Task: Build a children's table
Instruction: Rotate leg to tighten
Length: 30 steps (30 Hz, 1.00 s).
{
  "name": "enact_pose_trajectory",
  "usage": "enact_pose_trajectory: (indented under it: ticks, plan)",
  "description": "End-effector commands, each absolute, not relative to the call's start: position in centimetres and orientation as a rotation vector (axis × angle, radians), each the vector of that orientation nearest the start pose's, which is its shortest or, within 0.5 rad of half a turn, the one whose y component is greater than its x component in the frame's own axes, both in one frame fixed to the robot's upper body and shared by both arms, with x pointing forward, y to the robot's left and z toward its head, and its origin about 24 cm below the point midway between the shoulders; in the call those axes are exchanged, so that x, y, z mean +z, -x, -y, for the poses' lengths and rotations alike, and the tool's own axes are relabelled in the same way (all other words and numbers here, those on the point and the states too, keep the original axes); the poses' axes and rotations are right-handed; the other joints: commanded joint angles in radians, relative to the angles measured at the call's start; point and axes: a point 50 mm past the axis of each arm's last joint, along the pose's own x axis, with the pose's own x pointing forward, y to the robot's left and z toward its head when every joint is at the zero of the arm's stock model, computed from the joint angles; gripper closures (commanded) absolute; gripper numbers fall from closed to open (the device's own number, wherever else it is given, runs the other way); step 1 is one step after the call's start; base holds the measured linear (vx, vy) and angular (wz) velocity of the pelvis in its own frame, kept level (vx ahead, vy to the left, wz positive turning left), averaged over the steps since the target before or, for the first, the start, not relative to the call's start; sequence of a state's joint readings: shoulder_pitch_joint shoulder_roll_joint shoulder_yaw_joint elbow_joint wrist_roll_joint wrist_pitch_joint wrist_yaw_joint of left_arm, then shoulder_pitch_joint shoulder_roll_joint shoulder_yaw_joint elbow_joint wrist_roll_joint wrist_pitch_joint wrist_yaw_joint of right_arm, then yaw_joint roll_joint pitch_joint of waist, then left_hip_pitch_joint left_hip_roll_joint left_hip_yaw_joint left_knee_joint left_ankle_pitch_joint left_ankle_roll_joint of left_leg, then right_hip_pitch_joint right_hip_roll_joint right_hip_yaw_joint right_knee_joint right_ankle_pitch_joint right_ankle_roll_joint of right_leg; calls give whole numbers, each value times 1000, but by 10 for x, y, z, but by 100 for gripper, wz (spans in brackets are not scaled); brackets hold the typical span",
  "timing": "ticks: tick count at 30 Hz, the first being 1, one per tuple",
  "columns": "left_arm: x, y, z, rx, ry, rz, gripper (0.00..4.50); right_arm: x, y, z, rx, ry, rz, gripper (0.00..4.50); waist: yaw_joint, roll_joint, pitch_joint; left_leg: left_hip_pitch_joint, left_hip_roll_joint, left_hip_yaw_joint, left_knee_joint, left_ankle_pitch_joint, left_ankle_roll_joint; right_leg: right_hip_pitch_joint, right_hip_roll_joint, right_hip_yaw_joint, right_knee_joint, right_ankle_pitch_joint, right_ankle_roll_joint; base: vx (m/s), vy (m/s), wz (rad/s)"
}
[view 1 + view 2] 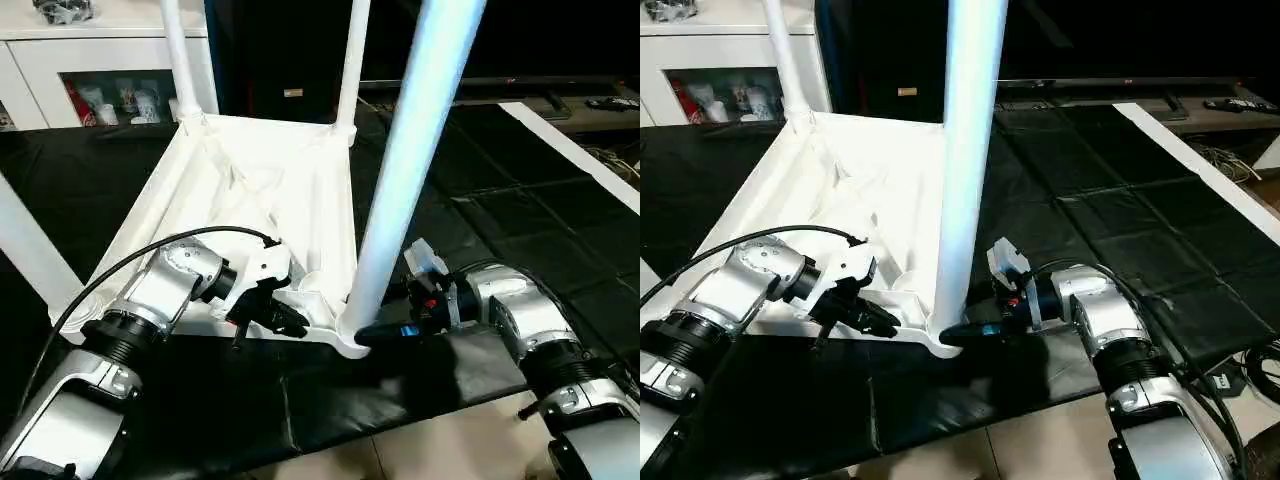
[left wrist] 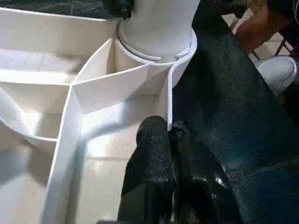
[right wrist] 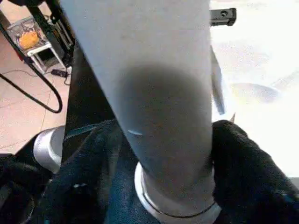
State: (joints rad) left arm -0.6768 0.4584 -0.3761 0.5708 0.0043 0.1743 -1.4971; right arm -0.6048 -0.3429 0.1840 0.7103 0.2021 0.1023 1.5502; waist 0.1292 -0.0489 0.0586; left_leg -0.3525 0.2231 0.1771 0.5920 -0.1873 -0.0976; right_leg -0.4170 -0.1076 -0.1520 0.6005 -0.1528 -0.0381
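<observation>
The children's table lies upside down on a black mat, its ribbed white top (image 1: pixel 250 190) facing up. Legs stand upright in the corner sockets: two at the far side (image 1: pixel 180 60) (image 1: pixel 352 60), one at the near left (image 1: pixel 30 250), and one at the near right (image 1: pixel 410 170). My left gripper (image 1: pixel 290 322) is shut on the top's thin near rim (image 2: pixel 169 107), just beside the near-right socket. My right gripper (image 1: pixel 375 335) reaches in from the right at the base of the near-right leg (image 3: pixel 159 93). One finger (image 3: pixel 93 158) lies against each side of that leg.
A white cabinet (image 1: pixel 90 60) with glass doors stands at the back left. The black mat (image 1: pixel 520 180) runs off to the right, edged by a white strip (image 1: pixel 580 155). Tiled floor (image 1: pixel 420 450) begins just in front of the mat. A person's shoe (image 2: pixel 280 70) rests nearby.
</observation>
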Motion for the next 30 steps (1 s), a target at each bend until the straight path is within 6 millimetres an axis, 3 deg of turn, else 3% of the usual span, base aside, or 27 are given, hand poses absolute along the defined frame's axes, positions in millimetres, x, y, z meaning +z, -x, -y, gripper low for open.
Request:
enact_pose_trajectory:
  ticks: [1,6,10,11,13,15,17,22,25,30]
  plan:
    - [80,-314,-130,-1640,-479,-549,450,59,-306,138,1633,4,-352,177,-5,1,-78,1,22,3,-63,-146,43,68,-53,69,-60,-266,-174,0,0,0]
    - [81,-318,-126,-1566,-431,-528,450,56,-304,133,1604,-49,-372,216,0,1,-76,4,23,3,-64,-150,38,67,-53,70,-61,-279,-170,0,0,0]
    - [80,-321,-123,-1485,-412,-529,450,51,-303,127,1542,-69,-399,228,2,-2,-75,4,21,2,-65,-159,29,67,-55,69,-66,-323,-146,0,0,0]
    - [79,-323,-117,-1401,-377,-529,450,49,-310,116,1394,-75,-389,233,-2,-3,-71,4,18,1,-66,-179,16,65,-56,68,-74,-383,-121,0,0,0]
    - [79,-324,-113,-1352,-354,-529,450,47,-315,110,1307,-79,-391,235,-8,1,-66,5,16,-2,-68,-195,1,61,-57,66,-82,-443,-100,0,0,0]
    - [79,-326,-107,-1287,-320,-531,450,45,-320,102,1198,-96,-397,238,-31,-4,-66,0,5,-6,-63,-218,-19,66,-58,54,-99,-567,-37,0,0,0]
    - [80,-328,-91,-1187,-243,-511,450,42,-326,85,1043,-121,-424,242,-54,-8,-67,-9,1,-9,-58,-218,-17,69,-55,45,-107,-590,-10,0,0,0]
    - [80,-334,-70,-1082,-174,-474,450,39,-332,66,887,-107,-440,246,-83,-1,-70,-6,0,-15,-58,-227,4,64,-53,39,-118,-570,-13,0,0,0]
    - [81,-336,-64,-1063,-168,-448,450,41,-334,58,837,-101,-432,248,-86,-2,-72,-3,5,-14,-62,-221,18,62,-48,48,-109,-490,-49,0,0,0]
    - [81,-335,-69,-1085,-260,-421,450,41,-335,62,813,-60,-413,248,-83,-4,-72,-2,7,-10,-65,-197,36,63,-47,59,-98,-421,-77,0,0,0]
